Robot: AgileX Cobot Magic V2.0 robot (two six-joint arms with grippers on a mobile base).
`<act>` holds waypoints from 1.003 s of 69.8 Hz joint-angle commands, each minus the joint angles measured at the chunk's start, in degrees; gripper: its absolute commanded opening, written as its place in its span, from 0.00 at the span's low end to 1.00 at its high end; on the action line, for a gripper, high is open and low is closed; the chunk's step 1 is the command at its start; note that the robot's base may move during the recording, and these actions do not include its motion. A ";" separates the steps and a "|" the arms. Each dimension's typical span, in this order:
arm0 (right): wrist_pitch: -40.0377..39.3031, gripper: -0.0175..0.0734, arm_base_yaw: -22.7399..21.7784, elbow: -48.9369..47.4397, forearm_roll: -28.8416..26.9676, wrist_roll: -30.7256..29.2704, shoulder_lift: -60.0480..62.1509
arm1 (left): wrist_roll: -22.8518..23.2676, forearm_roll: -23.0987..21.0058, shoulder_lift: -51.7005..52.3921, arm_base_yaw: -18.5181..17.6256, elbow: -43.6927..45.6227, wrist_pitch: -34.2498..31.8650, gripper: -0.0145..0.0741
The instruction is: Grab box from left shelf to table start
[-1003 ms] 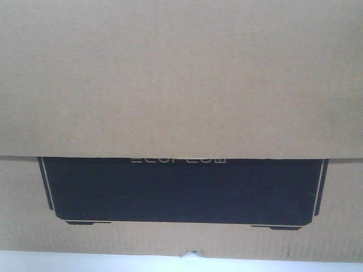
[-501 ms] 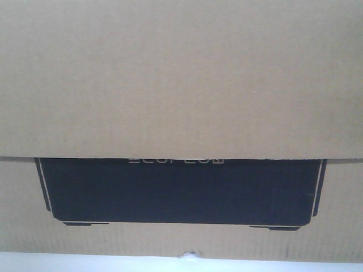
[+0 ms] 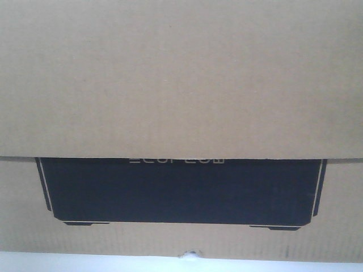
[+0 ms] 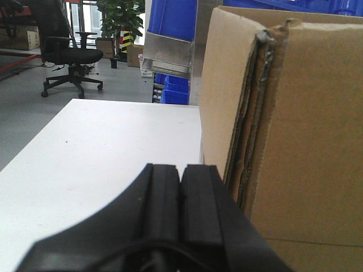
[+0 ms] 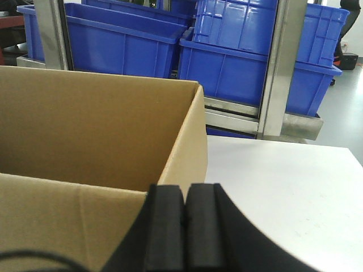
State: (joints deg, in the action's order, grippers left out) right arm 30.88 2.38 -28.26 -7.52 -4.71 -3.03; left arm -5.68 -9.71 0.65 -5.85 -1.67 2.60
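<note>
The brown cardboard box [image 3: 181, 79] fills the front view, its black panel [image 3: 181, 190] low in the middle. It stands on the white table [image 4: 102, 153]. In the left wrist view my left gripper [image 4: 180, 170] is shut with nothing between its fingers, just left of the box's side wall [image 4: 300, 147]. In the right wrist view my right gripper [image 5: 185, 190] is also shut and empty, at the right-hand corner of the box [image 5: 96, 130], whose top is open. I cannot tell whether either gripper touches the cardboard. The left shelf's steel rail [image 5: 238, 116] runs behind the table.
Blue plastic bins [image 5: 125, 45] sit on the rack between grey uprights [image 5: 278, 68]. A steel rail [image 4: 167, 56] and more blue bins [image 4: 173, 17] show in the left wrist view. A black office chair [image 4: 68, 51] stands on the floor beyond the table's far left.
In the front view the box's black panel has shifted slightly left and down since one second ago. It has held still over the last half second.
</note>
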 commanded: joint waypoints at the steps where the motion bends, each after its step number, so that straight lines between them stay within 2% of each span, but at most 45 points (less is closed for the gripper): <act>1: -5.10 0.26 0.25 -1.42 0.47 -0.43 -0.73 | -0.03 0.01 0.72 -0.44 0.07 -4.67 0.05; 45: -4.80 0.26 0.25 -1.03 0.32 -0.43 0.67 | -0.03 0.01 0.72 -0.44 0.07 -4.67 0.05; 60: -10.86 0.26 -0.09 8.45 4.34 -0.43 0.71 | -0.03 0.01 0.72 -0.44 0.07 -4.67 0.05; 70: -16.42 0.26 -2.81 15.56 4.34 -0.39 0.71 | -0.03 0.01 0.72 -0.44 0.07 -4.67 0.05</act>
State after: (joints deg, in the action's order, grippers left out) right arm 22.85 1.19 -14.11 -3.93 -4.71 -1.60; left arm -5.68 -9.71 0.65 -5.85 -1.67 2.60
